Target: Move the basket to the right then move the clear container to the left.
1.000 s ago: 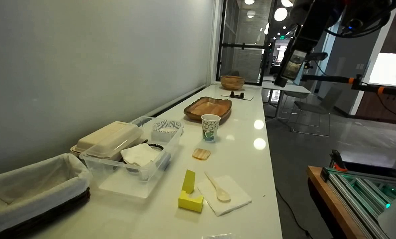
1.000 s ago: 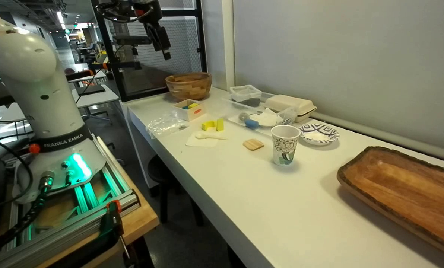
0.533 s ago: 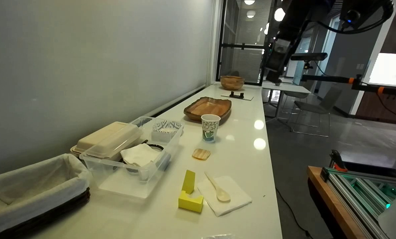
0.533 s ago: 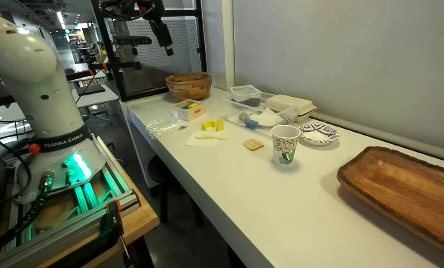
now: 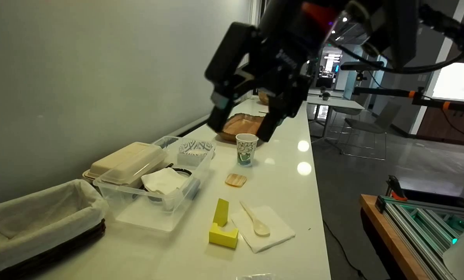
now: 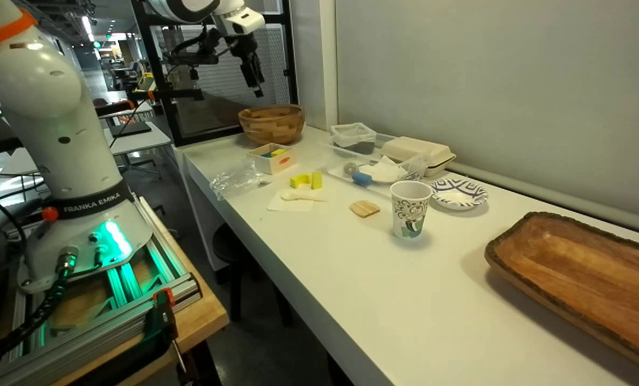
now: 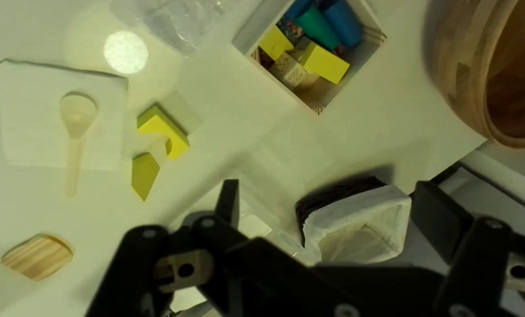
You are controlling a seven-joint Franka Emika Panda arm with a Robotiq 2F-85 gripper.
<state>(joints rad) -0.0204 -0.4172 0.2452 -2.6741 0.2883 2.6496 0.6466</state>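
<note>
The basket (image 5: 57, 229), dark with a white cloth lining, stands on the white table near the wall. It also shows in an exterior view (image 6: 354, 134) and between the fingers in the wrist view (image 7: 355, 215), well below them. The clear container (image 5: 138, 212) stands close beside the basket; whether they touch is unclear. It holds a white napkin (image 5: 164, 181) and a blue-handled item (image 6: 361, 178). In the wrist view fingers partly hide the container (image 7: 253, 226). My gripper (image 5: 243, 124) is open and empty, high above the table, also in the wrist view (image 7: 333, 209).
A beige takeout box (image 6: 416, 150) sits behind the container by the wall. A paper cup (image 5: 246, 149), yellow blocks (image 5: 224, 235), a spoon (image 5: 261, 227) and a wooden tray (image 6: 582, 268) lie along the table. A block box (image 7: 311, 53) and wooden bowl (image 7: 465, 79) stand near the basket.
The arm has swung from the table's front side in over the table, toward the wall. The gripper has turned, so its spread fingers now show. The basket and container have not moved.
</note>
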